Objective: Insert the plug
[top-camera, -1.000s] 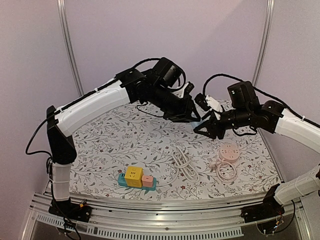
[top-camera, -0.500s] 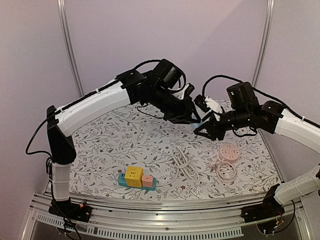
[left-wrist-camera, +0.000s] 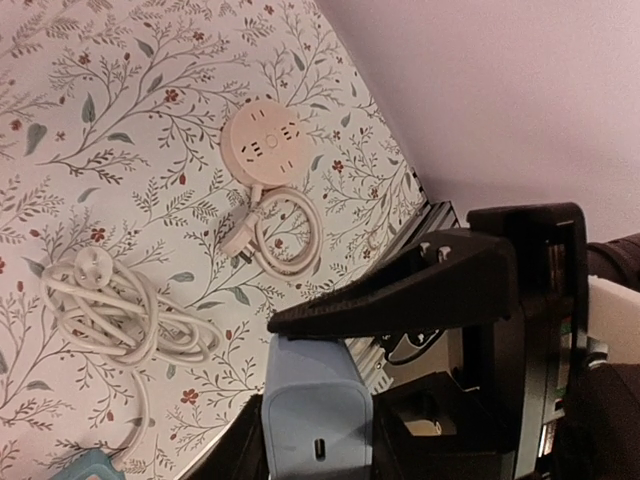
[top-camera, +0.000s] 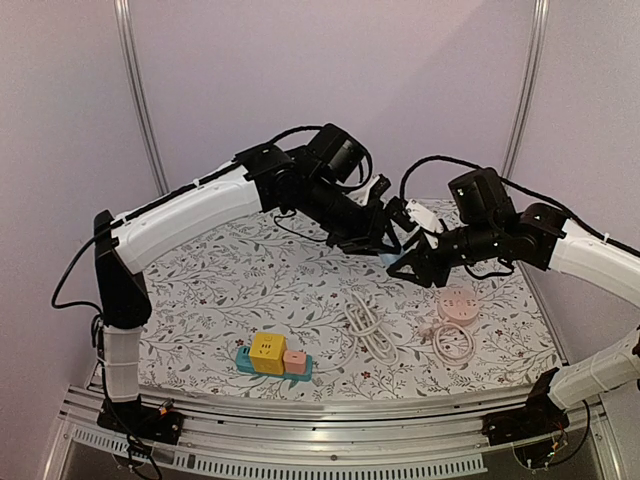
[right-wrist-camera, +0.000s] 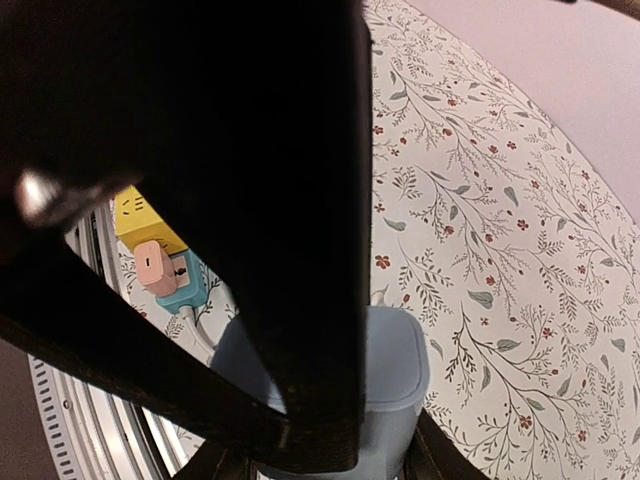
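Observation:
A light blue plug block (top-camera: pixel 391 256) is held in the air above the middle of the table, between both grippers. My left gripper (top-camera: pixel 383 244) is opening around it; in the left wrist view the plug (left-wrist-camera: pixel 318 410) sits between my left gripper's (left-wrist-camera: pixel 318 445) dark fingers. My right gripper (top-camera: pixel 402 263) meets it from the right. In the right wrist view the plug (right-wrist-camera: pixel 395 380) sits between my right gripper's (right-wrist-camera: pixel 320 462) fingers, which touch its sides. The left gripper's black body hides most of that view. The teal power strip (top-camera: pixel 246 361) lies at the front left.
A yellow cube (top-camera: pixel 268 350) and a pink adapter (top-camera: pixel 295 361) sit on the teal strip. A white coiled cable (top-camera: pixel 368 328) lies mid-table. A round pink socket (top-camera: pixel 457 305) with its coiled cord (top-camera: pixel 451 343) lies at the right. Metal rails run along the front edge.
My right gripper has moved slightly down with the blue plug at the left gripper's tip. The left arm has shifted slightly right and down.

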